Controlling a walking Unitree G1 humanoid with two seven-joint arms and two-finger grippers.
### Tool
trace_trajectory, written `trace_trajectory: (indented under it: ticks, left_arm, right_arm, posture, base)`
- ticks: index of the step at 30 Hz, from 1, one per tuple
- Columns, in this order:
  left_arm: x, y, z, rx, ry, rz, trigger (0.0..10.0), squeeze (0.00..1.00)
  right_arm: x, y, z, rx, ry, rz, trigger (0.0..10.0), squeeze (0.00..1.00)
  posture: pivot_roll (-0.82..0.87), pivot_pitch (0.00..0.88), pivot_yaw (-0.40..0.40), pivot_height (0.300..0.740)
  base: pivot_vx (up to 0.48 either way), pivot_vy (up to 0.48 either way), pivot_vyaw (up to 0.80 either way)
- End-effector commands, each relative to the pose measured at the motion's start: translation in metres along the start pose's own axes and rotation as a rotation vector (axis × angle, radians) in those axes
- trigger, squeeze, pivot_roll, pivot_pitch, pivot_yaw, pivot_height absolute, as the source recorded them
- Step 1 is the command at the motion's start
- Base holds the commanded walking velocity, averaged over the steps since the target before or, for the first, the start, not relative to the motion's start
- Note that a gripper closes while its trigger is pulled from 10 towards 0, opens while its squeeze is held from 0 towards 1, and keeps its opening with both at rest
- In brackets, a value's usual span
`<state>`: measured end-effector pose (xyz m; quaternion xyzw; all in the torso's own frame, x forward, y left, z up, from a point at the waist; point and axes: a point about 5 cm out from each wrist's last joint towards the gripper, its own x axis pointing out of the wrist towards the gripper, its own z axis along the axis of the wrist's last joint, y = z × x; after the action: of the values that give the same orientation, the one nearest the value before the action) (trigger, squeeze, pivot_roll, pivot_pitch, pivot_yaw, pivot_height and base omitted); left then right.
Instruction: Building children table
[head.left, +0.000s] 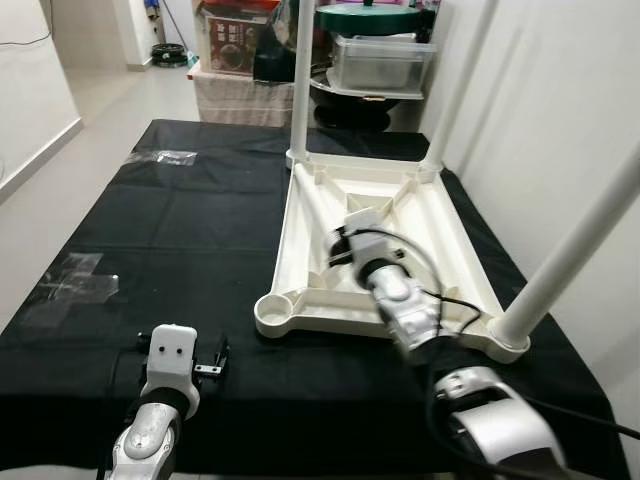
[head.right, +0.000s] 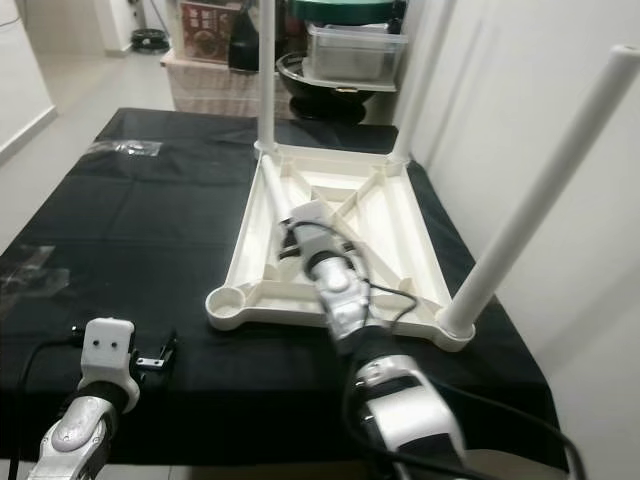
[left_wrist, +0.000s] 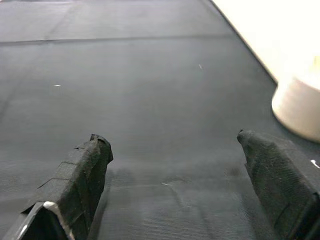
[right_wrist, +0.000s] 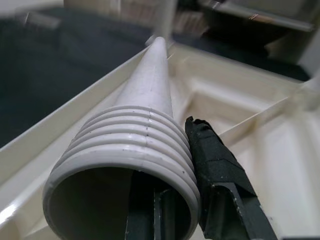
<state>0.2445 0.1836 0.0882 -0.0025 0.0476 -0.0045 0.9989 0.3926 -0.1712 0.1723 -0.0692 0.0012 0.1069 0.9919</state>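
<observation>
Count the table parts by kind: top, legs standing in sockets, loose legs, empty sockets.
Table top, upside down on the black cloth: 1
Legs standing in sockets: 3
Loose leg, its threaded end held by the right gripper: 1
Empty corner socket: 1
Total: 5 parts, 1 socket still open.
</observation>
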Motion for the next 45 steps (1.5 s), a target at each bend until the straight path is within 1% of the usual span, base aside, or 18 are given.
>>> trace_trajectory:
  ticks: [1, 3, 5, 10, 13, 14, 16, 19, 21, 22, 24, 25, 26, 28, 39, 41, 42, 45]
  left_arm:
    - [-0.001, -0.006, 0.004, -0.085, -0.010, -0.054, 10.0, 0.00]
    - [-0.001, -0.006, 0.004, -0.085, -0.010, -0.054, 10.0, 0.00]
    - [-0.001, -0.012, 0.011, -0.168, -0.038, -0.105, 10.0, 0.00]
    - [0.000, -0.017, 0.020, -0.270, -0.073, -0.158, 10.0, 0.00]
    - [-0.001, -0.031, 0.048, -0.553, -0.169, -0.320, 10.0, 0.00]
    - [-0.003, -0.034, 0.057, -0.651, -0.200, -0.396, 10.0, 0.00]
    - [-0.003, -0.034, 0.057, -0.651, -0.200, -0.396, 10.0, 0.00]
    - [-0.007, -0.036, 0.068, -0.759, -0.236, -0.500, 10.0, 0.00]
    - [-0.007, -0.036, 0.068, -0.759, -0.236, -0.500, 10.0, 0.00]
    - [-0.008, -0.034, 0.074, -0.845, -0.259, -0.541, 10.0, 0.00]
    - [-0.008, -0.034, 0.074, -0.845, -0.259, -0.541, 10.0, 0.00]
    - [-0.006, -0.031, 0.077, -0.911, -0.280, -0.560, 10.0, 0.00]
    - [-0.006, -0.031, 0.077, -0.911, -0.280, -0.560, 10.0, 0.00]
    - [-0.001, -0.025, 0.081, -1.020, -0.308, -0.576, 10.0, 0.00]
    - [0.008, -0.025, 0.099, -1.139, -0.357, -0.684, 10.0, 0.00]
    - [0.010, -0.023, 0.099, -1.147, -0.353, -0.687, 9.3, 0.00]
    - [0.011, -0.023, 0.100, -1.153, -0.369, -0.695, 0.0, 0.00]
    - [0.010, -0.022, 0.102, -1.165, -0.384, -0.714, 0.0, 0.00]
  right_arm:
    - [-0.008, -0.033, 0.029, 0.102, -0.153, 0.035, 0.0, 0.07]
    - [-0.008, -0.033, 0.029, 0.102, -0.153, 0.035, 0.0, 0.07]
    - [-0.022, -0.058, 0.036, 0.204, -0.191, 0.108, 0.0, 0.06]
    - [-0.034, -0.066, 0.041, 0.292, -0.233, 0.216, 0.0, 0.05]
    - [-0.049, -0.031, 0.033, 0.393, -0.252, 0.510, 0.0, 0.05]
    - [-0.054, -0.010, 0.026, 0.396, -0.237, 0.617, 0.0, 0.04]
    - [-0.054, -0.010, 0.026, 0.396, -0.237, 0.617, 0.0, 0.04]
    - [-0.061, 0.016, 0.014, 0.416, -0.218, 0.755, 0.0, 0.04]
    - [-0.061, 0.016, 0.014, 0.416, -0.218, 0.755, 0.0, 0.04]
    - [-0.066, 0.037, 0.008, 0.480, -0.203, 0.851, 0.0, 0.05]
    - [-0.066, 0.037, 0.008, 0.480, -0.203, 0.851, 0.0, 0.05]
    - [-0.072, 0.053, 0.003, 0.531, -0.188, 0.939, 0.0, 0.05]
    - [-0.072, 0.053, 0.003, 0.531, -0.188, 0.939, 0.0, 0.05]
    - [-0.086, 0.075, -0.001, 0.618, -0.166, 1.073, 0.0, 0.05]
    - [-0.109, 0.086, -0.007, 0.688, -0.105, 1.164, 0.0, 0.05]
    - [-0.111, 0.086, -0.006, 0.695, -0.106, 1.165, 0.0, 0.05]
    - [-0.112, 0.086, -0.005, 0.695, -0.109, 1.166, 0.0, 0.05]
    - [-0.114, 0.086, -0.004, 0.698, -0.105, 1.161, 0.0, 0.04]
  posture:
    - [0.07, 0.000, -0.089, 0.740]
    - [0.07, 0.000, -0.089, 0.740]
    - [0.06, 0.000, -0.078, 0.740]
    - [0.05, 0.000, -0.071, 0.740]
    - [0.05, 0.000, -0.064, 0.740]
    - [0.05, 0.000, -0.063, 0.740]
    - [0.05, 0.000, -0.063, 0.740]
    - [0.06, 0.000, -0.066, 0.740]
    - [0.06, 0.000, -0.066, 0.740]
    - [0.07, 0.000, -0.074, 0.740]
    - [0.07, 0.000, -0.074, 0.740]
    - [0.07, 0.000, -0.079, 0.740]
    - [0.07, 0.000, -0.079, 0.740]
    - [0.06, 0.000, -0.076, 0.740]
    - [0.05, 0.000, -0.071, 0.740]
    - [0.05, 0.000, -0.071, 0.740]
    - [0.03, 0.000, -0.061, 0.740]
    - [0.03, 0.000, -0.062, 0.740]
  base:
    - [0.000, 0.000, 0.00]
    - [0.000, 0.000, 0.00]
    - [0.000, 0.000, 0.00]
    - [0.000, 0.000, 0.00]
    - [0.000, 0.000, 0.00]
    - [0.000, 0.000, 0.00]
    - [0.000, 0.000, 0.00]
    - [0.000, 0.000, 0.00]
    - [0.000, 0.000, 0.00]
    - [0.000, 0.000, 0.00]
    - [0.000, 0.000, 0.00]
    - [0.000, 0.000, 0.00]
    - [0.000, 0.000, 0.00]
    - [0.000, 0.000, 0.00]
    - [0.000, 0.000, 0.00]
    - [0.000, 0.000, 0.00]
    - [0.000, 0.000, 0.00]
    - [0.000, 0.000, 0.00]
